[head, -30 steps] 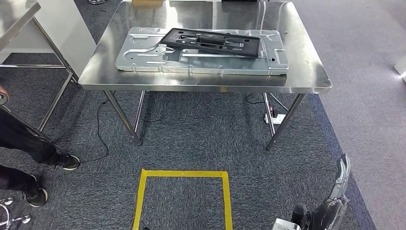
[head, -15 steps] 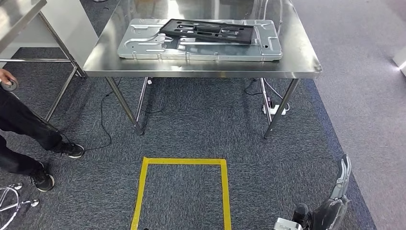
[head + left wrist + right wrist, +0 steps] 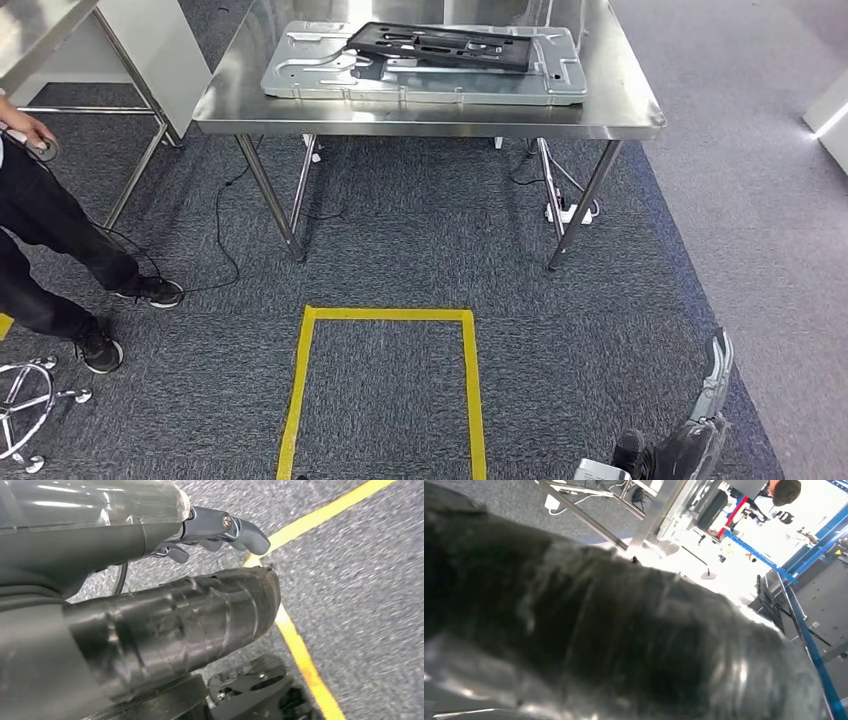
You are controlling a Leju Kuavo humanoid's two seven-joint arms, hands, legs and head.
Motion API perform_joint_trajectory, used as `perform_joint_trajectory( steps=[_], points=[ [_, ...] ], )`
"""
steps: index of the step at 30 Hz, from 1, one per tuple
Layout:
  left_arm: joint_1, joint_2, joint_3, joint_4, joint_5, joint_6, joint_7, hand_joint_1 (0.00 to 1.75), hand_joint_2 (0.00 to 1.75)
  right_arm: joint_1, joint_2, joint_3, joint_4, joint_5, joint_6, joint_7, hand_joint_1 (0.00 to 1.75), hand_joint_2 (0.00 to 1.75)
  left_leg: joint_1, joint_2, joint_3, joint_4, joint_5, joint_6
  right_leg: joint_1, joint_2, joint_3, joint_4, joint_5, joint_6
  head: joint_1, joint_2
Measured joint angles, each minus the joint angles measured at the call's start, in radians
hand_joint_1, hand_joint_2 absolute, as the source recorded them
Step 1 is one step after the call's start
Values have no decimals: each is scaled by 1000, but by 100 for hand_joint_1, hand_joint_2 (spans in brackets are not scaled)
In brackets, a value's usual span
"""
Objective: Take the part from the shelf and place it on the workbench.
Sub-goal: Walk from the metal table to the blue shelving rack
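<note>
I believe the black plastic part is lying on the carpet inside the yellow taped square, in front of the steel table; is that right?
Not quite. In the head view the black plastic part lies on the silver metal panel on top of the steel table, not on the carpet. The yellow taped square on the floor in front of the table has nothing in it.

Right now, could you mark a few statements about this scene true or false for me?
1. A black plastic frame lies on top of a silver metal panel. True.
2. The metal panel lies on the carpet. False: it lies on the steel workbench.
3. A yellow tape outline marks the carpet in front of the workbench. True.
4. The right hand grips the black frame. False: it hangs low near the floor, far from the bench, holding nothing.
5. A person in dark trousers stands left of the workbench. True.
6. The left hand holds a part. False: it hangs above the carpet with nothing in it.
</note>
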Motion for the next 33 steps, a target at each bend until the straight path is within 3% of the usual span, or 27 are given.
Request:
perform_joint_trajectory(
  steps=[2, 4, 6, 8, 9, 10, 11, 12, 14, 16, 17, 19, 20, 21, 24, 25, 26, 27, 28, 29, 31, 33],
  points=[
    [0, 0, 0, 0, 0, 0, 0, 0, 0, 0, 0, 0, -1, 0, 0, 0, 0, 0, 0, 0, -17, 11, 14, -11, 7, 1, 34, -70, -22, -8, 0, 0],
    [1, 0, 0, 0, 0, 0, 0, 0, 0, 2, 0, 0, -1, 1, 0, -1, 0, 0, 3, -3, -29, 15, 18, -24, 5, 0, 20, -80, -10, -22, 0, 0],
    [3, 0, 0, 0, 0, 0, 0, 0, 0, 3, 1, 0, -1, 1, 0, -1, 0, 0, 6, -10, -47, 55, -35, -35, 2, -4, 0, -85, 11, -38, -1, 0],
    [3, 0, 0, 0, 0, 0, 0, 0, 0, 3, 2, 0, -1, 2, 0, 0, 0, 0, 11, -13, -75, 164, -135, -43, 3, -7, -25, -84, 33, -46, -2, 0],
    [4, 0, 0, 0, 0, 0, 0, 0, 0, 4, 3, 0, -1, 3, 0, 0, 0, 0, 14, -13, -86, 226, -169, -46, 4, -8, -39, -84, 44, -47, -2, 0],
    [4, 0, 0, 0, 0, 0, 0, 0, 0, 4, 3, 0, -1, 3, 1, 0, 0, 0, 16, -13, -89, 273, -182, -49, 5, -9, -54, -83, 55, -46, -2, 0],
    [4, 0, 0, 0, 0, 0, 0, 0, 0, 4, 3, 0, -1, 3, 1, 1, 0, 0, 18, -12, -79, 290, -167, -50, 5, -9, -68, -82, 66, -45, -2, 0],
    [4, 0, 0, 0, 0, 0, 0, 0, 0, 5, 3, 0, -1, 3, 2, 1, 0, 0, 20, -12, -52, 273, -137, -51, 5, -9, -82, -81, 77, -42, -2, 0],
    [3, 0, 0, 0, -1, 0, 0, 0, 0, 6, 3, 0, -1, 2, 1, 2, 0, 0, 24, -13, 46, 148, -86, -52, 5, -8, -108, -75, 96, -35, -2, 0],
    [1, 0, 0, 0, -1, 0, 0, 0, 0, 7, 3, 0, -2, 2, 0, 2, 0, 0, 22, -18, 140, 2, -90, -48, 6, -8, -125, -70, 113, -24, -2, 0],
    [1, 0, 0, 0, -2, 0, 0, 0, 0, 7, 3, 0, -2, 2, 0, 2, 0, 0, 20, -20, 161, -37, -100, -45, 6, -9, -130, -69, 122, -18, -1, 0],
    [2, 0, 0, 0, -1, 0, 0, 0, 0, 7, 4, -1, -2, 2, 0, 2, 0, 0, 19, -21, 156, -52, -97, -35, 6, -8, -137, -72, 138, -7, -1, 0],
    [2, 0, 1, 0, -1, 0, 0, 0, 0, 8, 4, -1, -2, 2, 0, 3, 0, 0, 20, -19, 148, -52, -88, -27, 5, -7, -142, -66, 129, -1, -1, 0],
    [2, 0, 1, 0, -1, 0, 0, 0, 0, 9, 4, -1, -2, 2, 0, 3, 0, 0, 20, -16, 140, -53, -79, -18, 4, -5, -150, -45, 103, 3, -1, 0],
    [1, 0, 1, 0, -1, 0, 0, 0, 0, 10, 4, -3, -1, 1, 0, 3, 0, 0, 12, -8, 106, -46, -53, 3, 4, -2, -192, 118, -36, 6, 0, 0],
    [1, 0, 1, 0, -1, 0, 0, 0, 0, 10, 4, -4, -1, 0, 0, 4, 0, 0, 8, -7, 90, -41, -45, 6, 4, -2, -202, 176, -61, 6, 0, 0],
    [1, 0, 1, 0, -1, 0, 0, 0, 0, 10, 4, -5, 0, -2, 0, 7, 0, 0, 5, -7, 74, -35, -38, 7, 5, -1, -200, 211, -63, 5, 0, 0],
    [1, 0, 1, 0, -1, 0, 0, 0, 0, 11, 4, -5, 0, -4, 0, 10, 0, 0, 1, -6, 58, -28, -31, 8, 6, -1, -184, 215, -46, 2, 0, 0],
    [1, 0, 1, 0, -1, 0, 0, 0, 0, 11, 4, -6, 2, -7, 0, 14, 0, 0, -1, -6, 41, -20, -25, 8, 8, -1, -151, 187, -19, -2, 0, 0],
    [1, 0, 1, 0, -1, 0, 0, 0, 0, 11, 4, -6, 3, -10, 0, 18, 0, 0, -3, -7, 27, -11, -21, 8, 10, -1, -105, 131, 3, -9, 0, 0],
    [1, -2, 1, 0, 0, 0, -1, 0, 0, 11, 4, -6, 6, -13, 0, 23, 0, 0, -7, -8, 6, 1, -13, 4, 18, -1, -13, -4, 4, -22, -1, 0],
    [1, -3, 1, 0, 0, 0, -3, 0, 0, 13, 4, -7, 8, -13, 0, 25, 0, 0, -6, -8, -3, 5, -4, -5, 26, -2, 23, -73, -15, -31, -1, 0]
  ],
)
